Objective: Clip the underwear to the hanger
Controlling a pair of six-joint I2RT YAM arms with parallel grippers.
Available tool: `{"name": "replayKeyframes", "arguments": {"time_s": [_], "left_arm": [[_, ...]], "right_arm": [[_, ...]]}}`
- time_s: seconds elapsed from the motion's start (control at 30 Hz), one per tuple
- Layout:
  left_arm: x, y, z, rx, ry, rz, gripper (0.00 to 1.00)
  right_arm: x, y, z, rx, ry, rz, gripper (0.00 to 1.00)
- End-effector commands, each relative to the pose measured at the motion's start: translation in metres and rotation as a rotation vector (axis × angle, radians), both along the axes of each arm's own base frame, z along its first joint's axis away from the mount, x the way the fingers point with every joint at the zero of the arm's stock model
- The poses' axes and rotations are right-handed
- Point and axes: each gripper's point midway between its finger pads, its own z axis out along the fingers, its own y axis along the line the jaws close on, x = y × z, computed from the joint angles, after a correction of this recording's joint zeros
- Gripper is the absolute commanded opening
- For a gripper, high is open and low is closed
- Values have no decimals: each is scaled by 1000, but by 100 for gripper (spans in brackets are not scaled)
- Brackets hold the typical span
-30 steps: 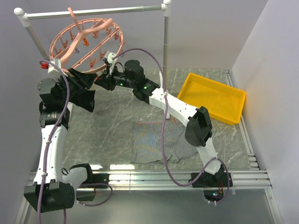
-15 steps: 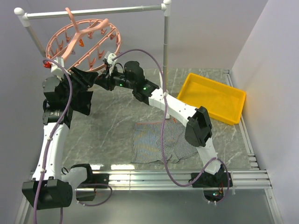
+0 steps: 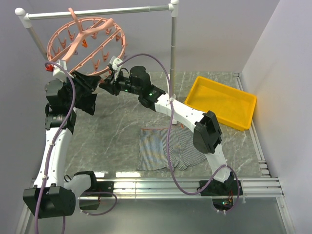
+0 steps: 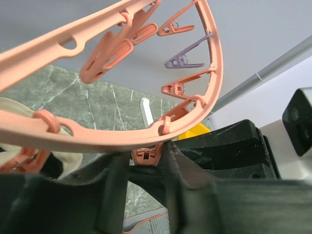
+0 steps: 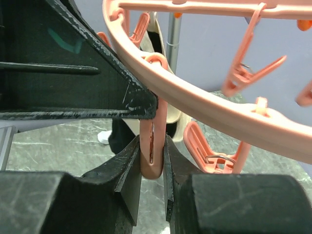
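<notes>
Pink plastic filled both wrist views: the hanger [image 3: 83, 34] hung from the rail [image 3: 97, 12], and both tools met at its near rim. The right tool [image 5: 152, 146] was clenched on a dangling clip [image 5: 155, 122], jaws pressed against both its sides. The left tool [image 4: 145, 163] straddled a clip end just under the rim; whether it pinched it or merely flanked it, I could not tell. The underwear [image 3: 151, 146] hung up at the hanger, by the left tool. The step in hand seemed to be readying a clip, with the underwear already up at the hanger. Next, I judged, one tool had to bring the underwear's edge into a clip that the other tool squeezed open.
</notes>
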Motion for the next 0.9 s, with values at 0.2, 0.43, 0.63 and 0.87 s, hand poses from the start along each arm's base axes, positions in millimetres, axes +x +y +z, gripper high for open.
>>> {"name": "replayKeyframes", "arguments": {"time_s": [0.2,0.43,0.63,0.87], "left_arm": [[2,-2,37,-2,-121,-8,22],[2,-1,41,6,-133,-2,0],[2,-1,40,9,-131,-8,0],[-2,-2,45,30,-147,-13,0]], "right_arm": [[-23,-1,38,42,-64,43,0],[-25,-6,30,19,-49,35,59],[-32,-38,25,-29,-13,54,66],[-56,-95,-47,-264,125,142,67]]}}
